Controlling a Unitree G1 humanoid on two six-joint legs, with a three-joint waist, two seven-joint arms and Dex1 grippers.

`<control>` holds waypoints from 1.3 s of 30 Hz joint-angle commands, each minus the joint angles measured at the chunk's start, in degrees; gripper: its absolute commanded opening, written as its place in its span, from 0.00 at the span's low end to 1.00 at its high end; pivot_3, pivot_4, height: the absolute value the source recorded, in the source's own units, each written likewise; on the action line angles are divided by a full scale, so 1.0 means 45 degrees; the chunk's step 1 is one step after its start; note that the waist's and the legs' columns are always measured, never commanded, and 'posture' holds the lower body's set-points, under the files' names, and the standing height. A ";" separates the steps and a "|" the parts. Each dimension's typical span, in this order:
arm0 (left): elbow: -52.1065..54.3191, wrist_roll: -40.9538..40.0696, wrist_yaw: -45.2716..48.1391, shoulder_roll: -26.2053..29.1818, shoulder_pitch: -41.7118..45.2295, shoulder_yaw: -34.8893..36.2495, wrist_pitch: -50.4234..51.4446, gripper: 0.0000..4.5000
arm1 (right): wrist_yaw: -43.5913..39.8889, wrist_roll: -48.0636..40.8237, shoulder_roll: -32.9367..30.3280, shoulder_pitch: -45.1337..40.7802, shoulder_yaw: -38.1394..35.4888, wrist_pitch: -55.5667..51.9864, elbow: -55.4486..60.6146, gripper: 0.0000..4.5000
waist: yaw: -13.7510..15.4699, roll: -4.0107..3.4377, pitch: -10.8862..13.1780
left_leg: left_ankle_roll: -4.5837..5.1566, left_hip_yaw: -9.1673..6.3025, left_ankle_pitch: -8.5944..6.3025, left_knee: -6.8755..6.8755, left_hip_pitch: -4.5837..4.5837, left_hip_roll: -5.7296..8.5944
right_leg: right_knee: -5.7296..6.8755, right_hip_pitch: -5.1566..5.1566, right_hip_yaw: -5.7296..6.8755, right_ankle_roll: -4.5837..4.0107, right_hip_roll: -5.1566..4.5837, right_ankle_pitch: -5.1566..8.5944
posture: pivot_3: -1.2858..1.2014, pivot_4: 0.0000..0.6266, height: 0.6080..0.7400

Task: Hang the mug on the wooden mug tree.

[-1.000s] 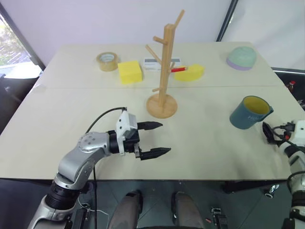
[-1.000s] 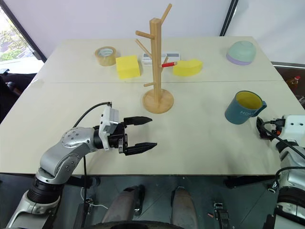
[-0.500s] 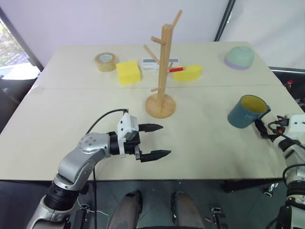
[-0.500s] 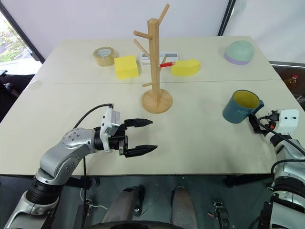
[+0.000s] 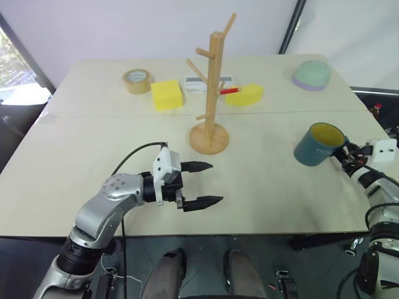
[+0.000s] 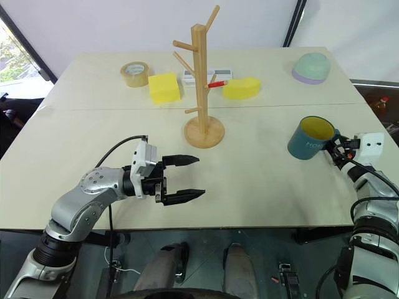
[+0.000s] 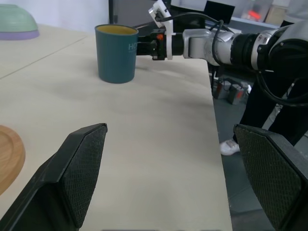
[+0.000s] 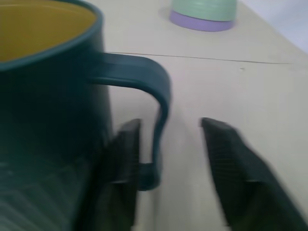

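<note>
The teal-blue mug (image 5: 318,144) with a yellow inside stands upright on the table at the right, its handle (image 8: 159,96) turned toward my right gripper (image 6: 340,149). That gripper is level and straddles the handle. One finger (image 8: 122,163) sits between handle and mug wall, the other finger (image 8: 226,163) outside with a gap, so it is open. The wooden mug tree (image 5: 212,81) stands upright mid-table, well left of the mug. My left gripper (image 5: 216,182) hovers open and empty near the table's front edge, pointing right toward the mug (image 7: 115,53).
Along the back of the table are a tape roll (image 5: 138,80), a yellow sponge block (image 5: 168,94), a white box (image 5: 199,83), a second yellow sponge (image 5: 244,94) and a pale green-and-lilac dome bowl (image 5: 310,75). The table's right edge is close to the mug.
My right gripper has moved forward and left up to the mug's handle, with its fingers now on either side of it. The mug has shifted slightly left. The left arm has stayed still.
</note>
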State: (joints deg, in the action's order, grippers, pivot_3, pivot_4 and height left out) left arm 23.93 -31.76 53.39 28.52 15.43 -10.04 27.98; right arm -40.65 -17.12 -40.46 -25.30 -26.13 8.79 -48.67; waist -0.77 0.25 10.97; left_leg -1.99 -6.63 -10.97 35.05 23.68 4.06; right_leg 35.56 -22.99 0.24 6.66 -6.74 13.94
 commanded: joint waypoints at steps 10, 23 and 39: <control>0.0159 0.0019 -0.0201 0.0171 -0.0075 0.0707 -0.0452 1.00 | -0.0166 -0.0211 -0.0457 0.1443 0.0230 -0.0324 0.4168 0.02 | 0.0013 0.0002 0.0004 | 0.0003 -0.0003 -0.0003 -0.0003 -0.0029 -0.0002 | -0.0006 0.0034 -0.0004 0.0001 -0.0005 0.0001 | 0.52 0.24 1.00; -0.2347 0.0752 -0.0037 0.0966 0.0539 0.2384 -0.2063 1.00 | -0.0592 -0.1735 -0.3604 0.0383 0.3278 -0.8738 1.6882 0.02 | 0.0092 -0.0004 0.0024 | -0.0010 -0.0008 -0.0012 0.0005 0.0008 -0.0037 | 0.0036 -0.0045 -0.0039 0.0048 -0.0015 0.0037 | 0.52 0.24 1.00; -0.1800 0.0053 -0.0558 0.0604 0.0488 0.2936 -0.1773 1.00 | 0.0795 -0.1549 -0.2380 -0.4965 0.5756 -1.4676 1.6418 0.02 | 0.0311 -0.0001 0.0026 | 0.0037 0.0027 -0.0027 0.0015 0.0249 -0.0001 | -0.0023 -0.0261 -0.0032 0.0079 -0.0016 -0.0044 | 0.52 0.24 1.00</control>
State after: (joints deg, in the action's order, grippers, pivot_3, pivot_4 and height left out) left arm 13.78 -30.61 51.01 30.93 17.61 1.52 19.94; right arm -37.42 -23.92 -51.39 -45.78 0.37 -57.13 24.62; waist 0.63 0.25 11.09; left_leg -1.82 -6.48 -11.08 35.15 24.80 4.06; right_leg 35.46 -24.15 0.09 7.01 -6.81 13.75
